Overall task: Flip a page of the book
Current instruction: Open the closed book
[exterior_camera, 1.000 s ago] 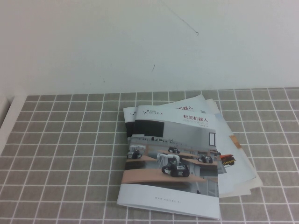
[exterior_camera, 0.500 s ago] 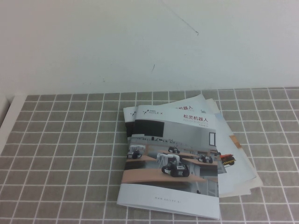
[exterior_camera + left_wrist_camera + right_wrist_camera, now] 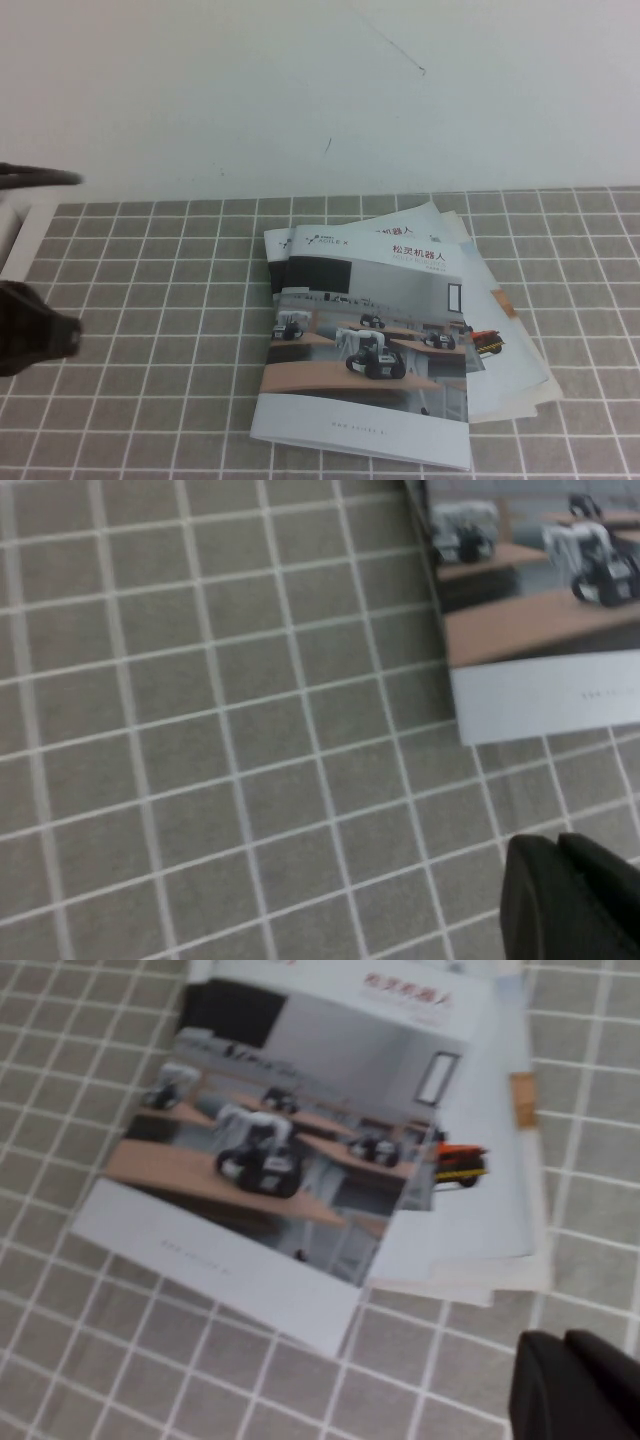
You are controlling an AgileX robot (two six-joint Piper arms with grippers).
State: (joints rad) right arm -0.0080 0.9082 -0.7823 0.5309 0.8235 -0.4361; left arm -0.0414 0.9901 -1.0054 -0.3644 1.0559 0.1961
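High view: the book (image 3: 366, 345) lies closed at centre on the grey tiled mat (image 3: 150, 300), the page (image 3: 375, 300) flat on top, other brochures (image 3: 505, 330) fanned out at 3 o'clock. Left gripper (image 3: 35, 335) at 9 o'clock, cut off by the edge; grip state unreadable.

Left wrist view: book corner visible, well apart from a dark gripper part.

Right wrist view: right gripper (image 3: 575, 1390) partly cropped; grip state unreadable.

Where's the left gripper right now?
In the high view the left gripper sits at the far left edge over the tiled table, well left of the closed book; the right gripper appears only in its wrist view.
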